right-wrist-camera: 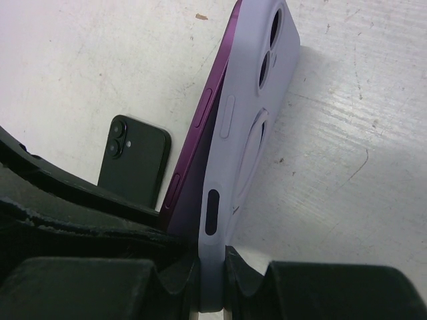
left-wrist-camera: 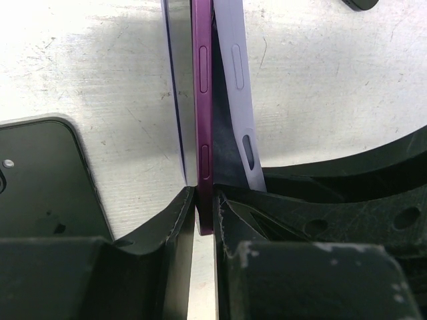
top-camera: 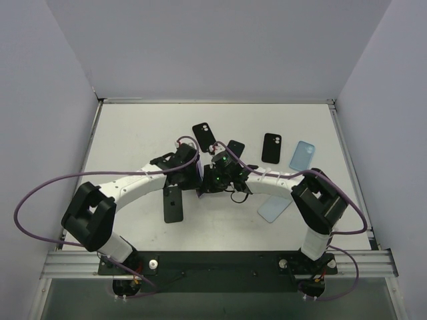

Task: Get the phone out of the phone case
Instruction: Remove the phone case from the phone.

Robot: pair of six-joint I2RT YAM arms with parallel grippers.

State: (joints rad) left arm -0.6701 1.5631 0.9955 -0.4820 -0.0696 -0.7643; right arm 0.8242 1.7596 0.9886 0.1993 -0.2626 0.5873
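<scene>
Left pincer [left-wrist-camera: 203, 207] clamped on purple phone [left-wrist-camera: 203, 100]; right pincer [right-wrist-camera: 212, 267] clamped on lilac case [right-wrist-camera: 257, 127]. Case edge splayed away from phone at the gripped end, over the desk [left-wrist-camera: 100, 80].

light: bright, even overhead | shadows: soft | focus: wrist views blurred at near edge

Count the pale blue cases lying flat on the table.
2. The far case lies at the right, beside a black case. The near case lies closer to the bases, close by the right arm. The arms could hide others.
</scene>
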